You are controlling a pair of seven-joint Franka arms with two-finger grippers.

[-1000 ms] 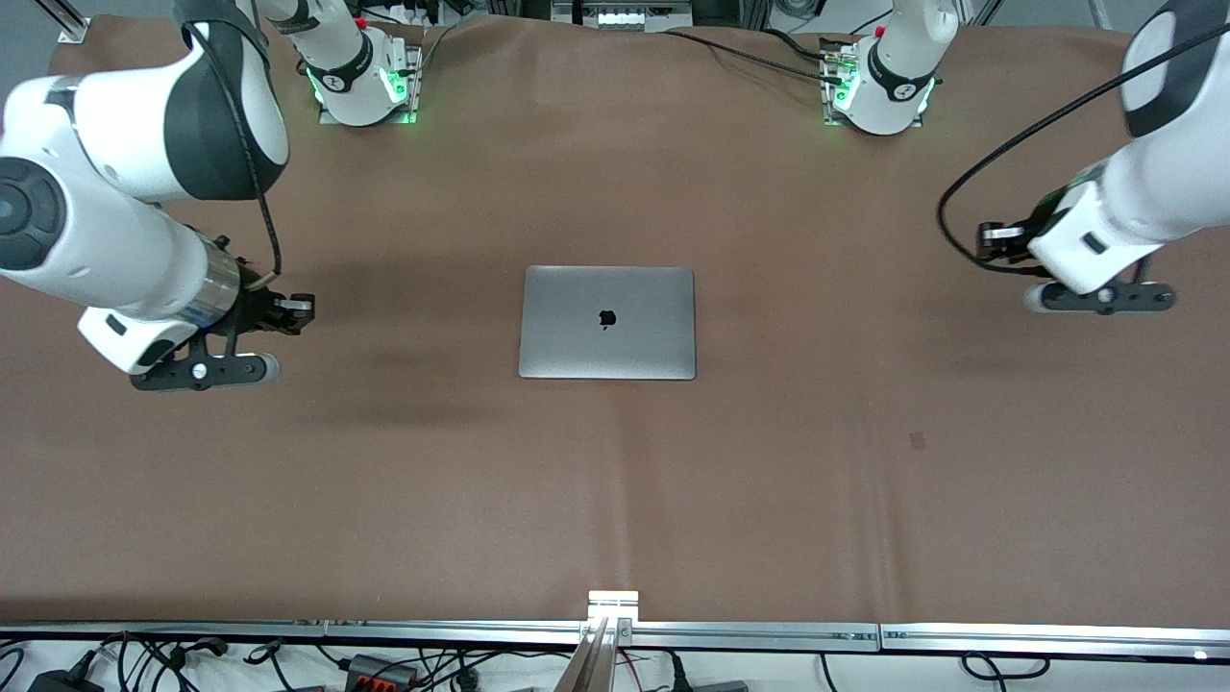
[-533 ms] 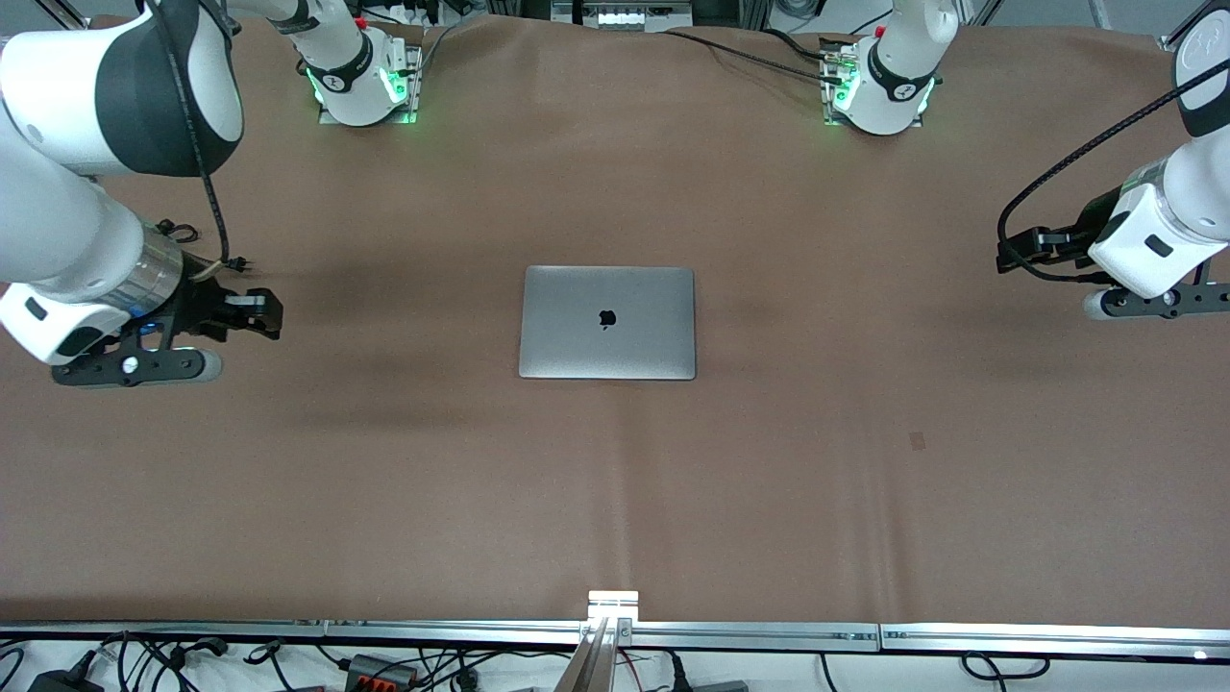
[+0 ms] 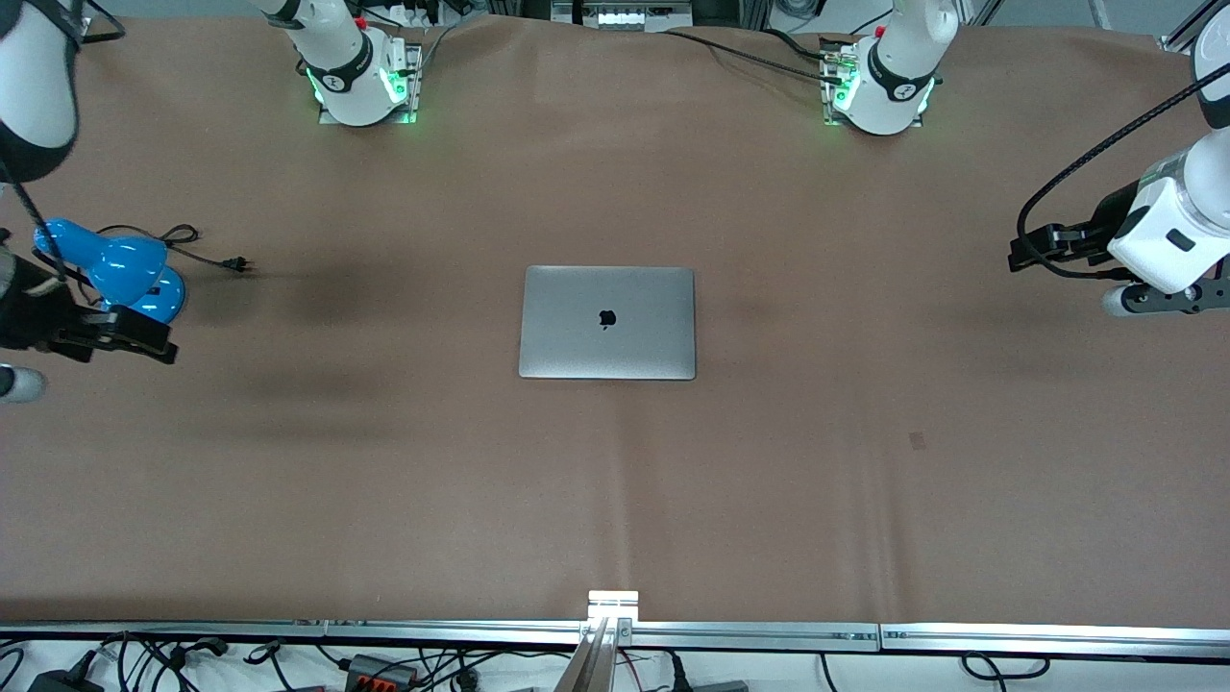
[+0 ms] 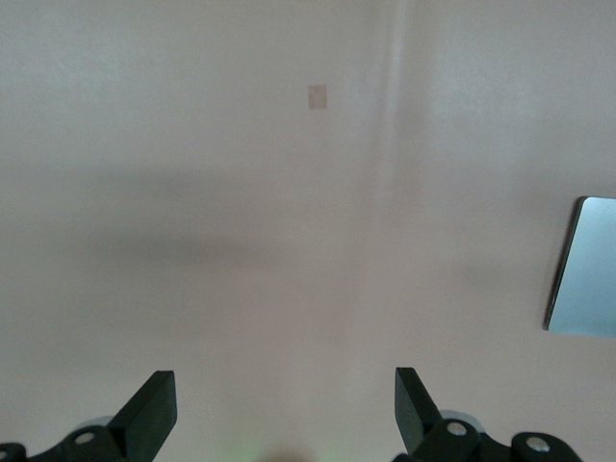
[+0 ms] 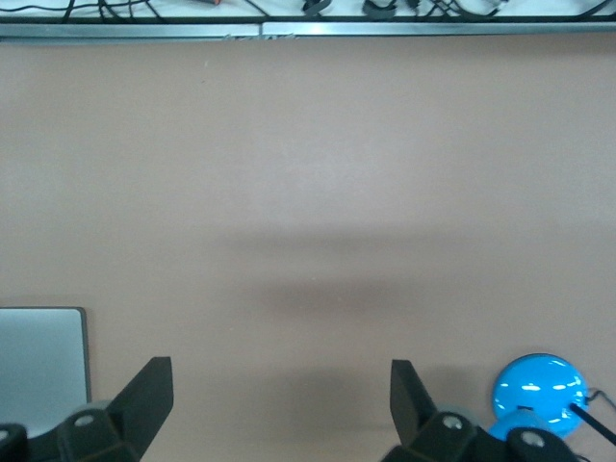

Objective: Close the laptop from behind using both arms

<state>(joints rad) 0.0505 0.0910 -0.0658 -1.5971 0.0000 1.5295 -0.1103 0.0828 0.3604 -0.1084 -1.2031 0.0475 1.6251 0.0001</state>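
- Lamp: a blue desk lamp is seen on the brown table cover at the right arm's end of the table, partly covered by the right arm's dark wrist parts; its round blue base also shows in the right wrist view.
- A thin black cord with a plug is laid out from the lamp toward the middle of the table.
- The right gripper is held in the air over the bare cover just beside the lamp, with its two dark fingers spread wide apart and nothing between them. In the front view only its dark wrist parts are seen at the edge.
- The laptop is found flat in the middle of the table, lid fully down, with the black apple logo facing up. Nothing is placed on it or touching it, and both grippers are well apart from it. A corner of it is caught in each wrist view.
- A small dark mark is seen on the cover, nearer to the front camera than the laptop, toward the left arm's end.
- The left gripper is held in the air over the bare cover at the left arm's end of the table, fingers parted wide and empty.
- The two white arm bases are fixed along the table edge farthest from the front camera, green lights lit at each.
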